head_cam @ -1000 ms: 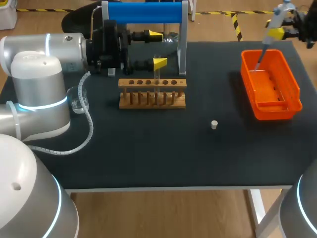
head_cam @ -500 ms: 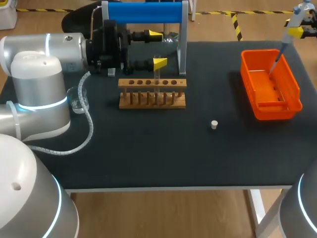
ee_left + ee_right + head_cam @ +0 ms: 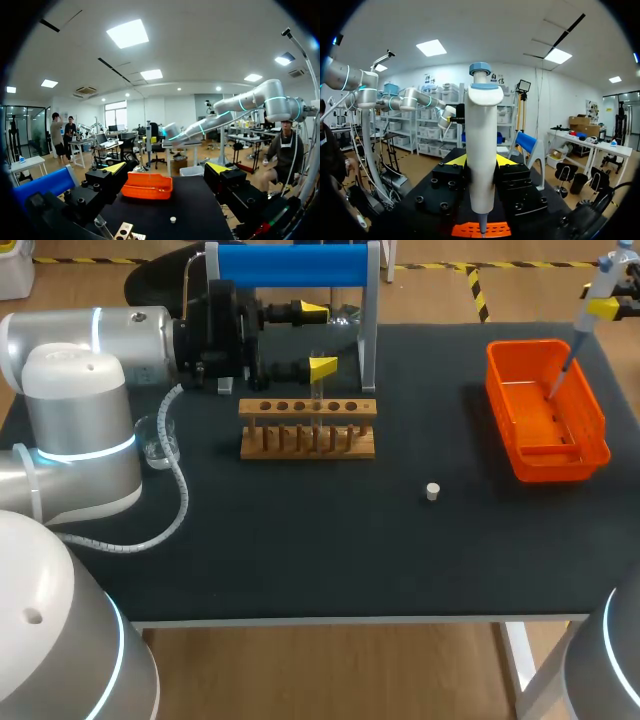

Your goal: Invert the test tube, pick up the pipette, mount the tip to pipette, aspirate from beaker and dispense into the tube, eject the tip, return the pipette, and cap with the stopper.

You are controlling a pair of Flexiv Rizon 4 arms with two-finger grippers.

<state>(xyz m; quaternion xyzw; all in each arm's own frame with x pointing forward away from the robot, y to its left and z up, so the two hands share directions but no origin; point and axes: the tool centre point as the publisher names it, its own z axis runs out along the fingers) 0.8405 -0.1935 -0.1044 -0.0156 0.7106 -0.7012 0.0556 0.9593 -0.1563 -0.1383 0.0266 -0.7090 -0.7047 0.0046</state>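
A clear test tube stands upright in the wooden rack. My left gripper hangs open just behind the rack, its nearer yellow tip close above the tube; in the left wrist view the left gripper has nothing between its fingers. My right gripper is shut on the white pipette, whose thin lower end points down into the orange tray. In the right wrist view the pipette stands upright between the fingers. A small white stopper lies on the mat.
A blue-topped stand rises behind the rack. A glass beaker sits near my left arm's base, beside a coiled cable. The left wrist view shows the orange tray and the stopper ahead of the gripper.
My right arm has carried the pipette to the right, from over the tray's left half to over its right half. The left arm has not moved.
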